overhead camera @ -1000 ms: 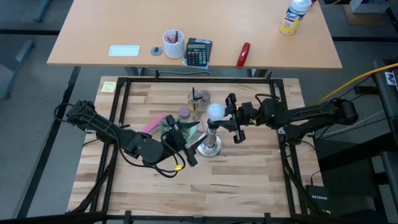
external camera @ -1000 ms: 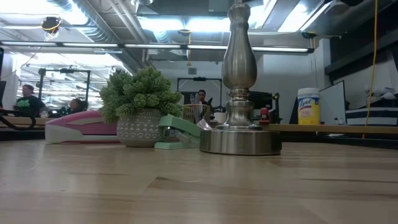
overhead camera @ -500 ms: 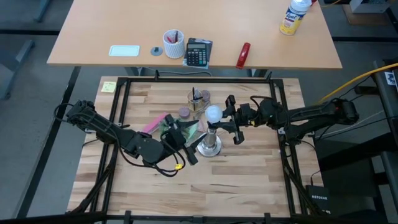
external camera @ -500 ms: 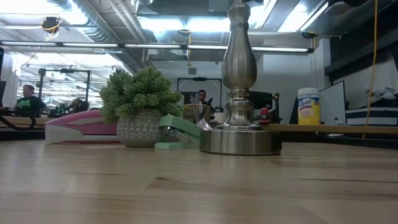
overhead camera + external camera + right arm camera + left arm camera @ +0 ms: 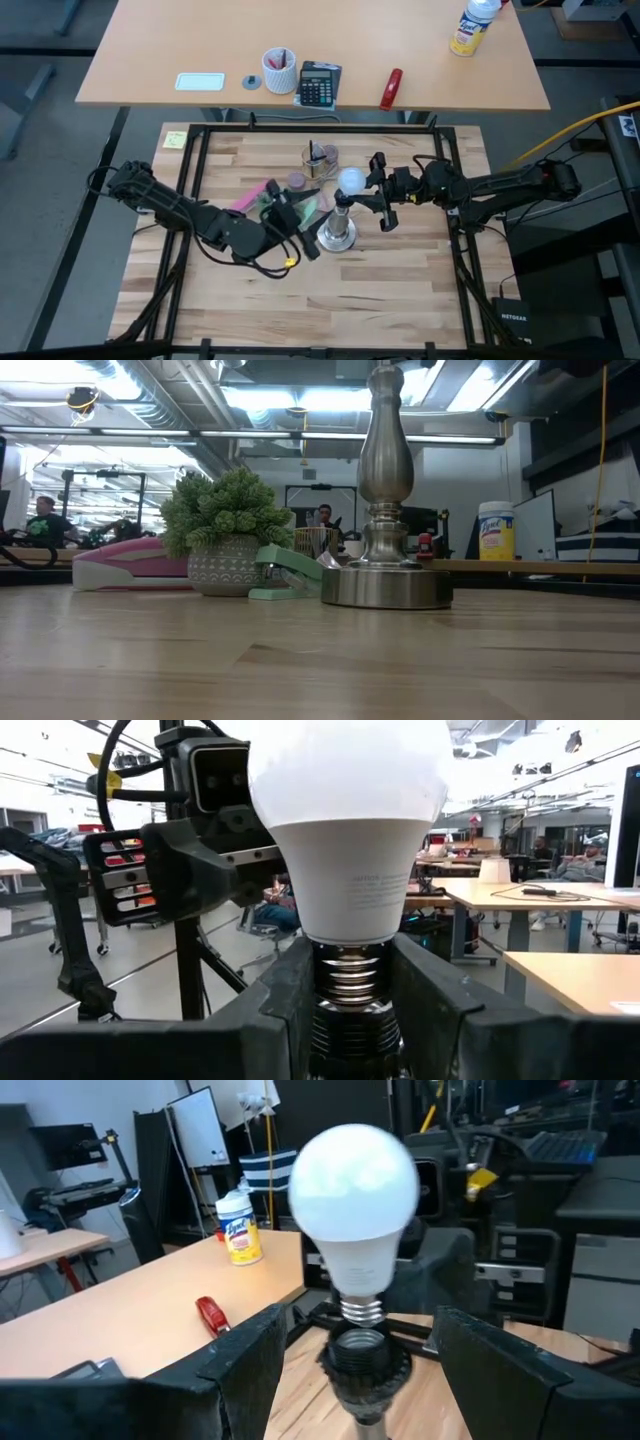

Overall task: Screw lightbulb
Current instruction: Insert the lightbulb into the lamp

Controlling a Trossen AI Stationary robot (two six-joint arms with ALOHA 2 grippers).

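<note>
The frosted white lightbulb is held upright just above the black socket of the silver round-based stand. Its silvery screw base still shows above the socket. My right gripper reaches in from the table's right and is shut on the lightbulb. My left gripper comes from the left and is open. Its fingers stand to the left of the socket without touching it. The low view shows only the stand's base and stem. The bulb and both grippers are above that picture. My right gripper pinches the lightbulb's screw base, just under the white neck, between its two fingers. The fingers come in level from the table's right side. The bulb is held upright with its screw base just above the stand's socket.
A small potted plant, a pink stapler and a green stapler sit just left of the stand. A glass cup stands behind it. Bare wood lies toward the near edge. A desk with a calculator lies beyond the table.
My right gripper and the lightbulb have shifted slightly toward the table's right edge. The stand has stayed in place.
</note>
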